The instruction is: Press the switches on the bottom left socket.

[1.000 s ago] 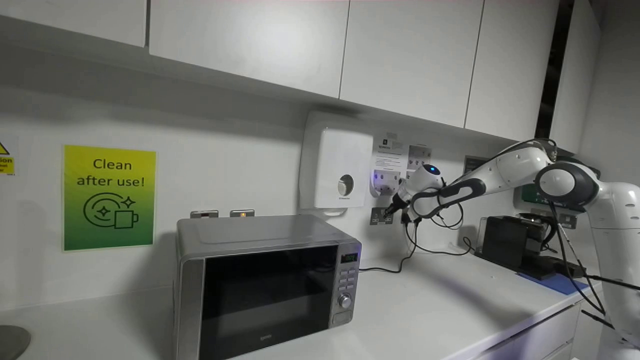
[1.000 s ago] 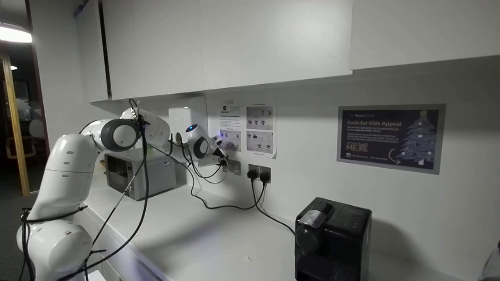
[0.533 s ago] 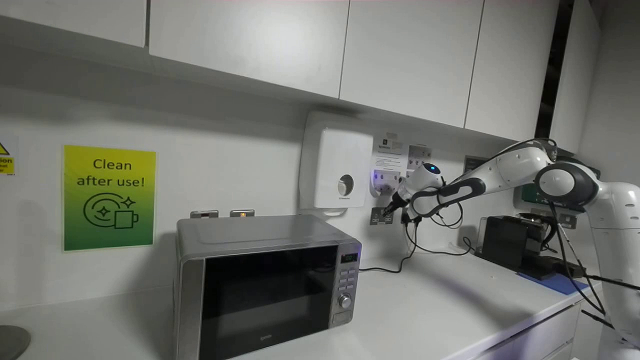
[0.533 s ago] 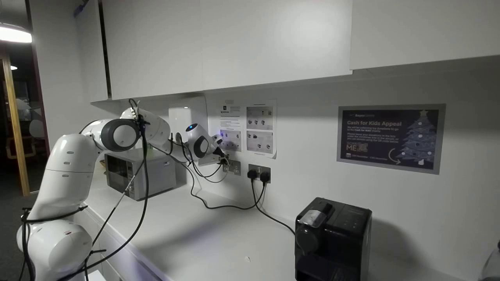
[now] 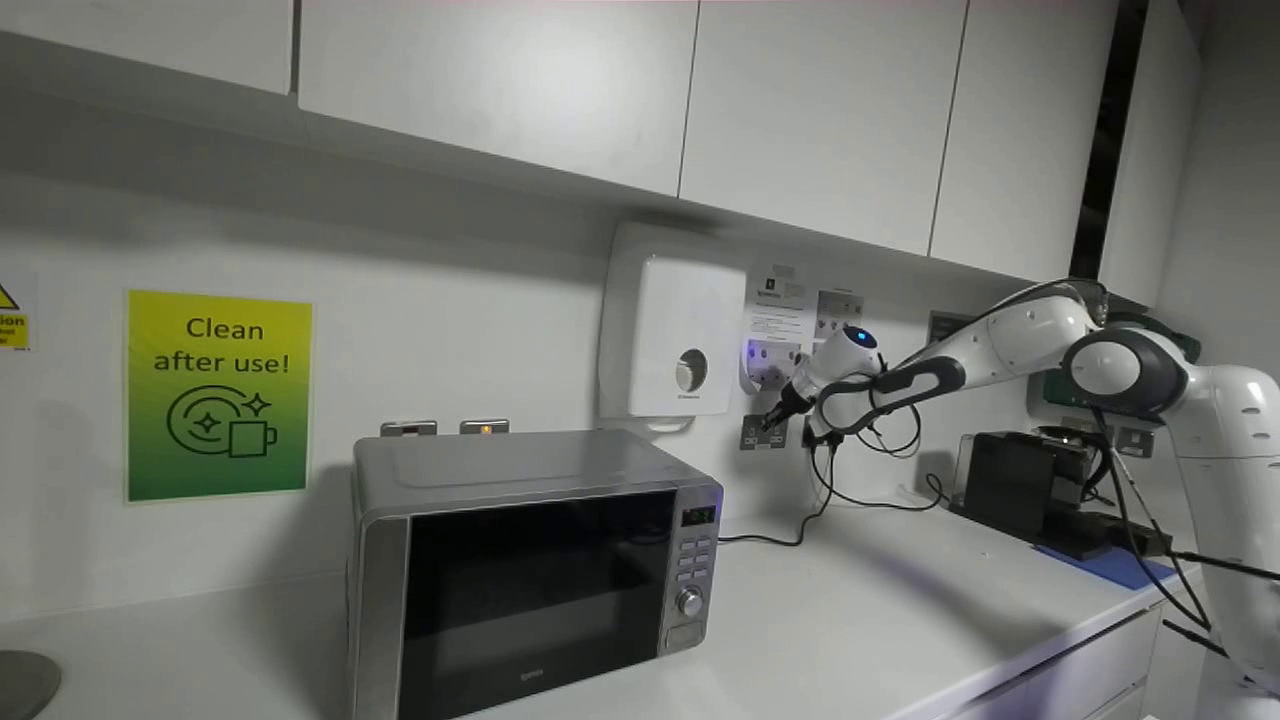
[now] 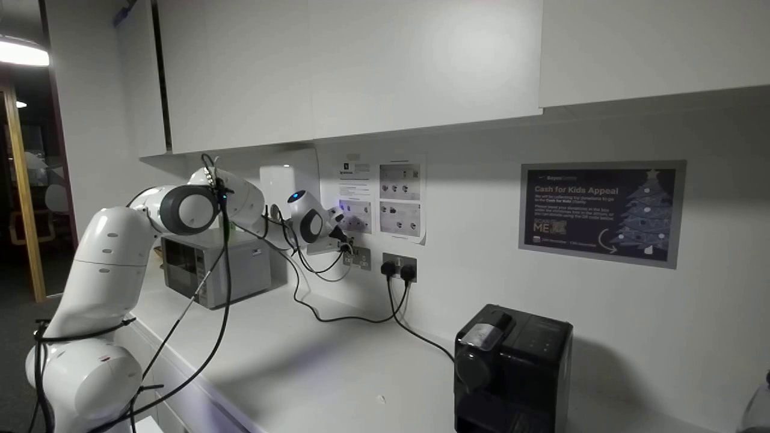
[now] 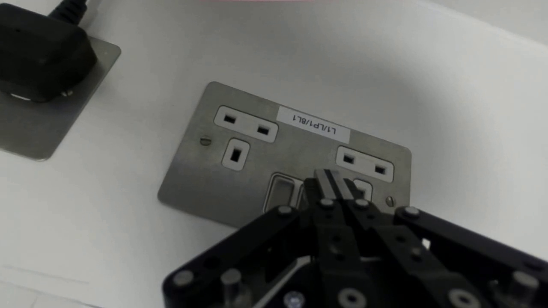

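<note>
Running behind it all: wall (image 6: pixel 469 210), then the white table (image 6: pixel 337 361) below. Arm (image 6: pixel 192 209) comes in over the table's front edge. On the table: microwave (image 5: pixel 540 570), smaller coffee machine (image 6: pixel 514 367).

Bottom left socket (image 7: pixel 278 154) is on the wall above the table's back edge, between those two machines, nearer the microwave. Metal-looking plate, inverted in the wrist view; neighbour plate (image 6: pixel 399 260) with two plugs sits just beside it. Fixed to the wall, so expect it stiff, no give, nothing to lift. No hold needed: push only, square to the face. Surface probably slick; an angled poke could skid.

Tool (image 7: pixel 332 179): clenched, no usable gap, nothing held. Nose tilted down in both exterior views, tips in front of the plate. Contact or hovering: can't tell from these angles.

Fingertips (image 7: pixel 325 184): side by side, narrow. Should work as one poker.

Switches (image 7: pixel 280 194): one shows, mid-plate, just beside the tips in the wrist view; any second one is behind the tool. Hard little rockers, I'd guess: light travel, stiff snap. Don't pinch, press the raised end. Which end that is, can't make out. Modest force should do.
</note>
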Controlling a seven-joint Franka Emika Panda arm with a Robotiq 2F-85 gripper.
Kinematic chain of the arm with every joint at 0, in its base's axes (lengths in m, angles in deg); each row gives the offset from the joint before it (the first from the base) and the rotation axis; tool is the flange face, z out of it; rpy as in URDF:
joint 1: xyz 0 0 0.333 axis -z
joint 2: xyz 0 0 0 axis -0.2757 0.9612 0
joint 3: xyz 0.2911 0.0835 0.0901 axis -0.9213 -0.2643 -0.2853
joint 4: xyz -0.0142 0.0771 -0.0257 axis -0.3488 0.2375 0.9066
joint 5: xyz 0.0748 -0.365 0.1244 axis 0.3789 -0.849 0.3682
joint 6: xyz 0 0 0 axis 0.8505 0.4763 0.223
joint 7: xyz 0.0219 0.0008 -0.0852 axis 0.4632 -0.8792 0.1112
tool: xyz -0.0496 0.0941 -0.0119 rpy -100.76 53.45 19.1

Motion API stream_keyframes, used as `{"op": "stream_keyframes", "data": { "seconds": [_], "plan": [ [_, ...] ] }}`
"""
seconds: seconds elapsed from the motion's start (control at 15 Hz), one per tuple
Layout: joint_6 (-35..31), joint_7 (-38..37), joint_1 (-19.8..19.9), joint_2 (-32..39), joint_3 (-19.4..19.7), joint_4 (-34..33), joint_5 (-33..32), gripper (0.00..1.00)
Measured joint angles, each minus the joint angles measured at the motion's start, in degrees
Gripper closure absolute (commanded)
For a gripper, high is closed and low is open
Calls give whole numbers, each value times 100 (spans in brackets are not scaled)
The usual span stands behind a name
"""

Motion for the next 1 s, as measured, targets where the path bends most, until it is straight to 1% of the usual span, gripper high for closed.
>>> {"op": "stream_keyframes", "data": {
  "seconds": [1.0],
  "plan": [
    [9, -213, -2, 96, 11, -49, 0, 100]
  ]
}}
